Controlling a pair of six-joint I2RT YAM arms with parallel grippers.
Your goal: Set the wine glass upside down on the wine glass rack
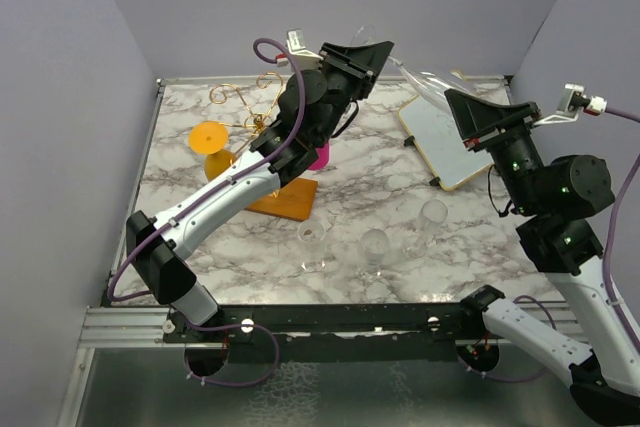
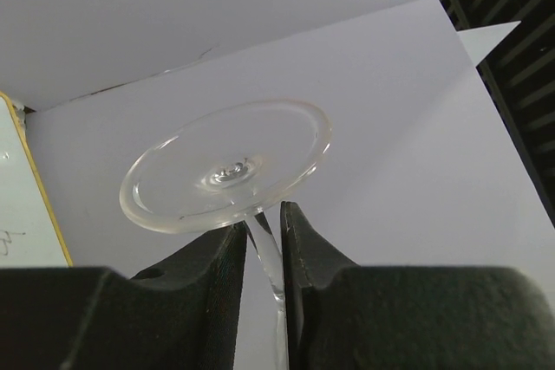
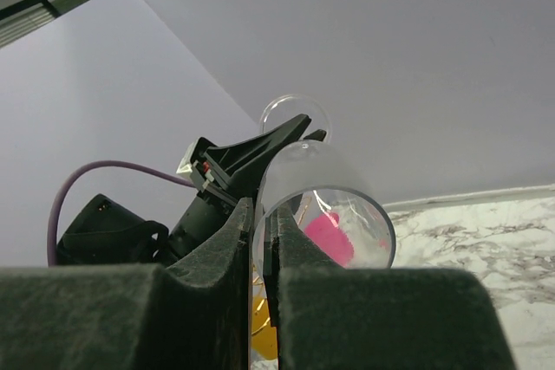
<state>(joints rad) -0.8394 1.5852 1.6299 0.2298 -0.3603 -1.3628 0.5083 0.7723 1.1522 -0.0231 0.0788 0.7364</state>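
A clear wine glass hangs on its side in the air at the back of the table, held between both arms. My left gripper is shut on its thin stem just below the round foot. My right gripper is shut on the wall of the bowl, one finger inside the rim and one outside. The wine glass rack, gold wire on a wooden base, stands left of centre below my left arm. From it hang an orange glass and a pink glass.
Three clear glasses stand on the marble table: one near the rack's base, one in the middle, one to the right. A white board with a yellow edge lies at the back right. Grey walls close in three sides.
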